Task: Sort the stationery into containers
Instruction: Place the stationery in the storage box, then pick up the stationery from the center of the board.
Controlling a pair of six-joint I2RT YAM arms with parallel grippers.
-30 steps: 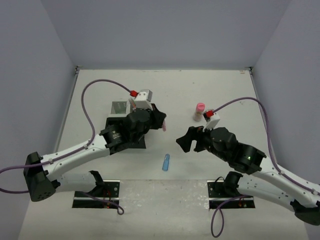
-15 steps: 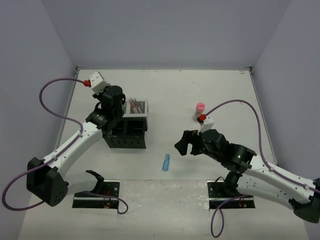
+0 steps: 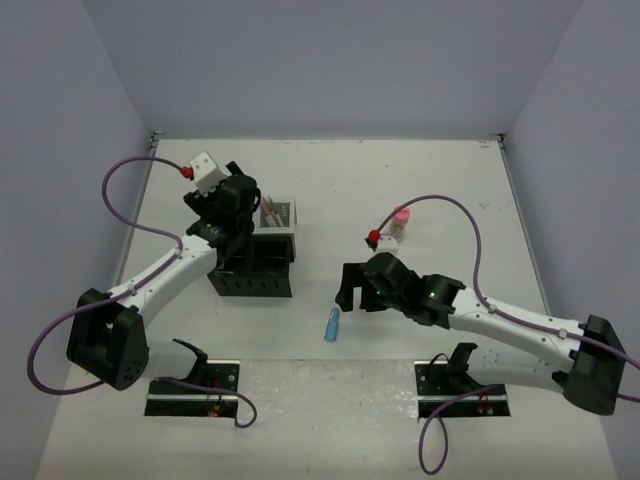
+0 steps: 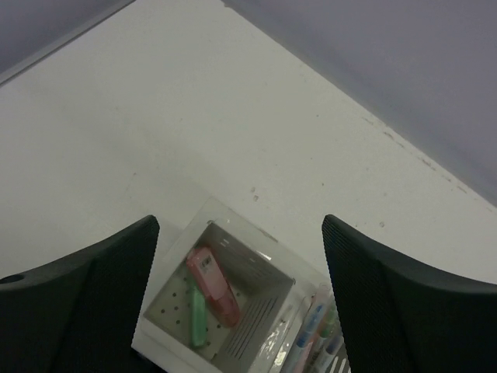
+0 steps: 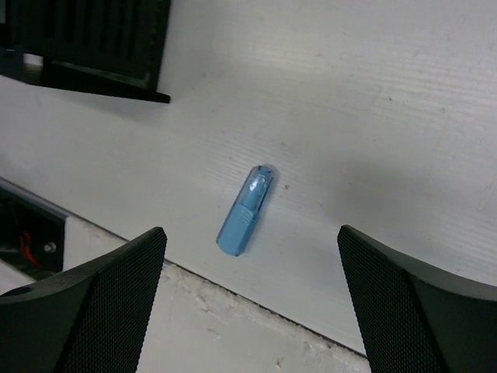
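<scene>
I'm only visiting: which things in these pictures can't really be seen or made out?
Top view: the left arm covers one white mesh compartment; the black square compartments are too dark inside to show contents.
Top view: a purple cable crosses the pink-capped small bottle.
Left wrist view: the thin pens are cut off by the bottom edge.
Right wrist view: the black compartments run off the top edge.

glossy translucent plastic capsule [image 5: 245, 210] on a matt white table [image 5: 373, 116], fingers [image 5: 78, 311] finely textured, perhaps rubber.
</scene>
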